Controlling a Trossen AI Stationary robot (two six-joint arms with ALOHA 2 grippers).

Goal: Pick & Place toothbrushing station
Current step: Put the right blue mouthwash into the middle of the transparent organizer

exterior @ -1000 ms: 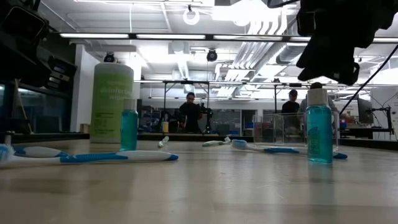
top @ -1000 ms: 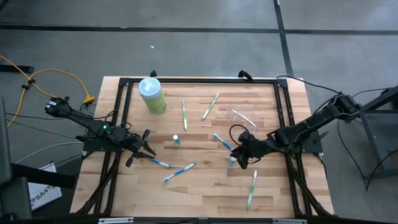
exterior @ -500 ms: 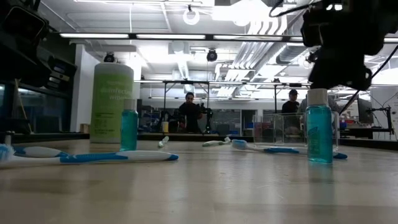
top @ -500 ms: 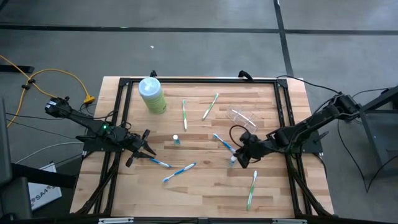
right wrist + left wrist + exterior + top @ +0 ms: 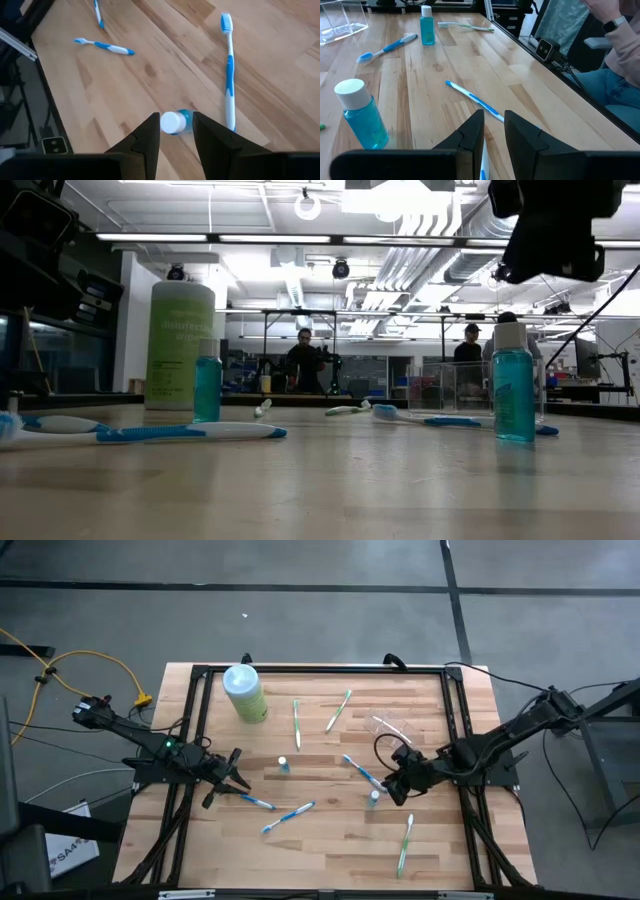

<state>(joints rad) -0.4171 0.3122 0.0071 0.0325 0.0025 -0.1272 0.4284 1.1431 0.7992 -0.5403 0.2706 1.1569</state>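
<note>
The right gripper (image 5: pixel 174 131) hovers with fingers apart over a small blue bottle (image 5: pixel 176 121), holding nothing; the left gripper (image 5: pixel 493 131), fingers also apart, waits at the table's left edge. The clear toothbrushing station (image 5: pixel 392 730) lies near the far right, and the pale-green bottle's (image 5: pixel 180 345) label reads disinfecting wipes.

Right gripper (image 5: pixel 399 790) now higher, lifted clear above the small blue bottle (image 5: pixel 374 797).

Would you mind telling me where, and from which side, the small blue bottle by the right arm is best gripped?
Grip the small blue bottle on its straight body just under the white cap, coming straight down from above. It stands upright, apart from the blue toothbrush beside it, and the right hand hovers over it, open, with a finger either side of the cap.
</note>
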